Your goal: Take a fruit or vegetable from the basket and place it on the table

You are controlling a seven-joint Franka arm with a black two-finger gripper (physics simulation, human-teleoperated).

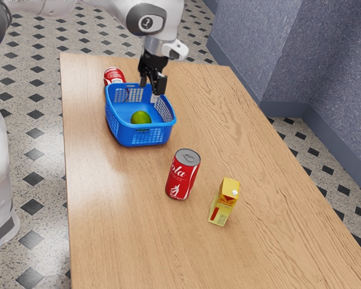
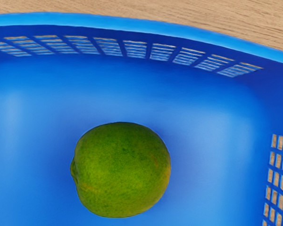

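The lime (image 1: 141, 118) lay on the floor of the blue plastic basket (image 1: 147, 138), closer to the wall facing the exterior camera than to the far one and apart from the walls seen in the wrist view. The basket stood toward the far end of the table (image 1: 246, 144), near its edge on the exterior view's left. One cola can (image 1: 114, 76) was just behind it; another cola can (image 1: 182, 175) and a yellow carton (image 1: 224, 203) stood nearer the camera.

The gripper (image 1: 153, 88) was at the basket's far side, its two fingers spread wide with nothing held between them. It probably needed to move over the lime and then go down between the walls.

The lime looked likely to be light and firm, with a little give in the rind. Its smooth, rounded skin could have rolled or slipped under an off-centre pinch, though it was hardly fragile. The best hold seemed to be low across its widest part, on opposite flanks, away from the small nub (image 2: 73, 169) at one end, with moderate pressure and room kept from the latticed walls.
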